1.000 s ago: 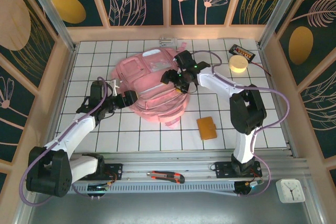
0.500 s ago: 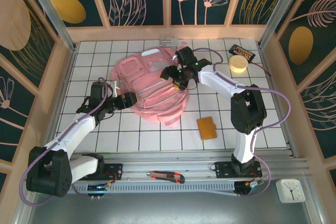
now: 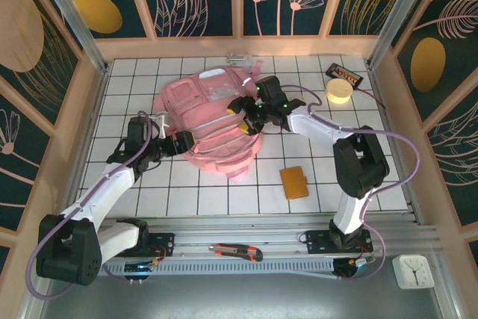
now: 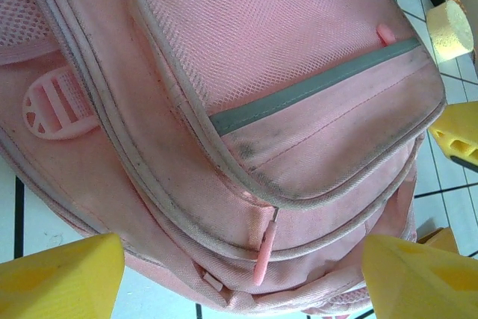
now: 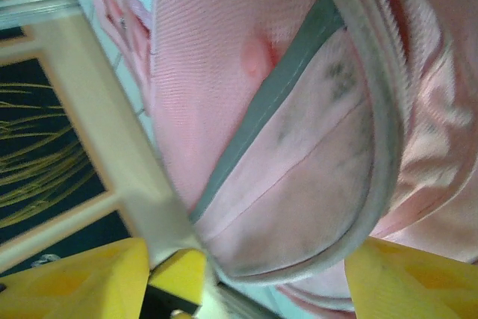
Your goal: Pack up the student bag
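Nearest us, a box cutter (image 3: 235, 251) lies on the front rail, off the tabletop (image 3: 149, 192) and out of play. One step in, an orange wallet (image 3: 294, 182) sits alone on the tiles right of centre, well apart from everything.

Now the action. The student bag (image 3: 213, 113) lies flat in the middle of the tabletop, pockets up, zips looking shut, and both arms are at it. The left pincer (image 3: 185, 140) is spread wide at the bag's near-left edge, with a pink zip pull (image 4: 263, 255) dangling between its tips. The right pincer (image 3: 246, 116) is spread too, straddling the corner of the front pocket (image 4: 299, 72) from the right. Whether its pads touch cloth, I cannot tell.

The danger, as I read it, is soft fabric. A pincer closing here could take a fold instead of the zip pull, and a tug would then drag the whole bag rather than open it. The arms are also close: the left wrist view catches the other arm's yellow fingertips (image 4: 457, 131) just past the pocket, so a crossing move risks a knock.

For room, there are open tiles to the left and in front. Farther back, a yellow roll (image 3: 338, 92) and a black box (image 3: 346, 74) crowd the far-right corner. The bag's top lies near the far wall beside a small clear item (image 3: 240, 58), so there is little margin for pushing away.
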Robot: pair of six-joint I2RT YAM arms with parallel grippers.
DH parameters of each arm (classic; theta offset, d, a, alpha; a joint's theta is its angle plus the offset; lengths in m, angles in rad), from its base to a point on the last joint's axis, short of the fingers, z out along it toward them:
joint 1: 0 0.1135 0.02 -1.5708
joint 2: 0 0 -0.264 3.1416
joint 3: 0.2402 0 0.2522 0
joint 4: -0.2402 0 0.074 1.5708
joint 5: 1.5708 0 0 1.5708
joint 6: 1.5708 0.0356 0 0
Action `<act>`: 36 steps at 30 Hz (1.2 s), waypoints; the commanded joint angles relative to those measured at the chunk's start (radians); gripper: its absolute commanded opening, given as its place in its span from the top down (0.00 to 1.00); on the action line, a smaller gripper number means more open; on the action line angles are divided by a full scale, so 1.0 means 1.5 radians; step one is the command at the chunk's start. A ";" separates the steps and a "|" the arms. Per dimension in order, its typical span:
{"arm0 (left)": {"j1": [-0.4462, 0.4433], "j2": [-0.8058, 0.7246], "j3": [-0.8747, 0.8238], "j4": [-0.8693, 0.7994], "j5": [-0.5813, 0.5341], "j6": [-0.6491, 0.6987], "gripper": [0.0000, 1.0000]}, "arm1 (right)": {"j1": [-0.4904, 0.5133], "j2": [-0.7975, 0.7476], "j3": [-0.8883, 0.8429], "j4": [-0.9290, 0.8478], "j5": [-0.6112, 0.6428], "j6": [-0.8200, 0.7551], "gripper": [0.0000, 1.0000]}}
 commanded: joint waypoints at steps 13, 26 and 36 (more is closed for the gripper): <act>-0.003 -0.010 -0.011 0.003 -0.011 -0.007 0.17 | 0.000 -0.027 -0.016 0.175 -0.030 0.121 0.30; -0.003 -0.020 -0.028 0.010 0.000 -0.006 0.19 | 0.059 0.108 0.076 0.136 -0.046 0.085 0.43; -0.004 -0.019 -0.034 0.030 0.001 -0.015 0.21 | 0.074 0.119 0.092 0.081 -0.042 0.080 0.61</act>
